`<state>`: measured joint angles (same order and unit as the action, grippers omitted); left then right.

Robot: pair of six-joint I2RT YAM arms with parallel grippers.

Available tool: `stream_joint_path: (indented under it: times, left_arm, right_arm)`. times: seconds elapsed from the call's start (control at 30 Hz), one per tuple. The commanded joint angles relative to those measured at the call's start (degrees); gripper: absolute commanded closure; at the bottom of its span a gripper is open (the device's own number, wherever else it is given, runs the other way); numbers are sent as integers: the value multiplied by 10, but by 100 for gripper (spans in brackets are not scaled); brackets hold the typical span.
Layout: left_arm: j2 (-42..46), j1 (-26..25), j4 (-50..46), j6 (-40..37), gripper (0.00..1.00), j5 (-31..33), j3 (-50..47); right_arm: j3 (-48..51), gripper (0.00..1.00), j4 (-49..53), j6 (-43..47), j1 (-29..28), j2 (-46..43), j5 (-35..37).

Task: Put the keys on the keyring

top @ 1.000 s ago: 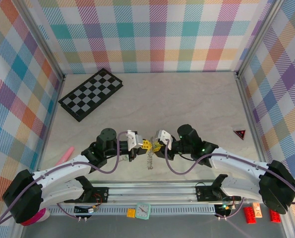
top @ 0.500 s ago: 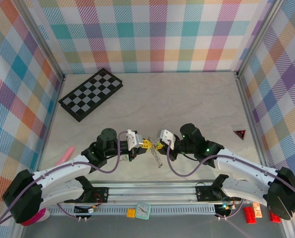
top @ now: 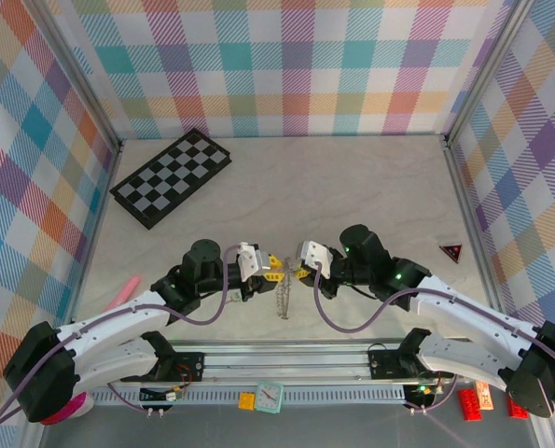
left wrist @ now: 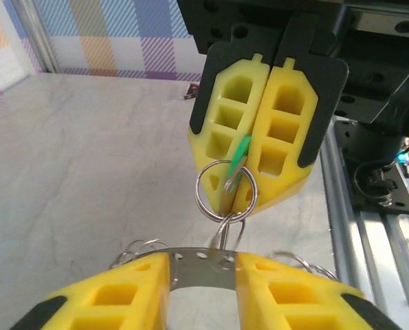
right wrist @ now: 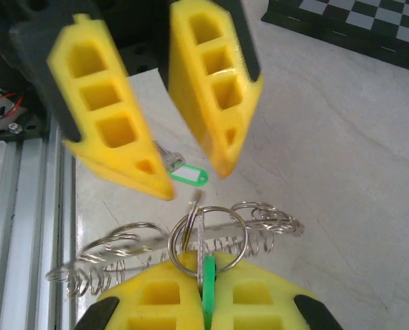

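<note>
right gripper was clamped shut on a green-tagged key. the keyring hung just under it, between both grippers. left gripper stood parted beside the keyring, gripping nothing. a second key lay on the table.

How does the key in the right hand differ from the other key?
The key in the right hand is pinched edge-on above the table, up at the keyring; the other key lies flat on the table, apart from the keyring. The held key's tag is mostly hidden in the grip; the other key's tag shows whole. Both carry green tags.
</note>
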<state>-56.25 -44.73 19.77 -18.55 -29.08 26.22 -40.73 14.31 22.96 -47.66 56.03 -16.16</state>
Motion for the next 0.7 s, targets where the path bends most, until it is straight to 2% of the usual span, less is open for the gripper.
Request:
stream_joint_path:
  times: [0.0,0.17,0.47,0.57,0.67]
  left_arm:
    - [40,-4,50,23,61,28,-13]
    - [107,-4,68,59,50,106,-38]
    - [177,-4,13,84,47,296,-39]
    - [207,-3,15,98,41,330,-45]
    - [229,-3,29,112,37,333,-50]
  right_arm:
    - [-29,100,32,19,-2,2,44]
    - [-47,100,39,20,-2,19,87]
    - [-100,100,-81,-26,-24,122,15]
    - [-119,100,-143,-49,-26,163,1]
    - [-134,100,-201,-70,-25,215,5]
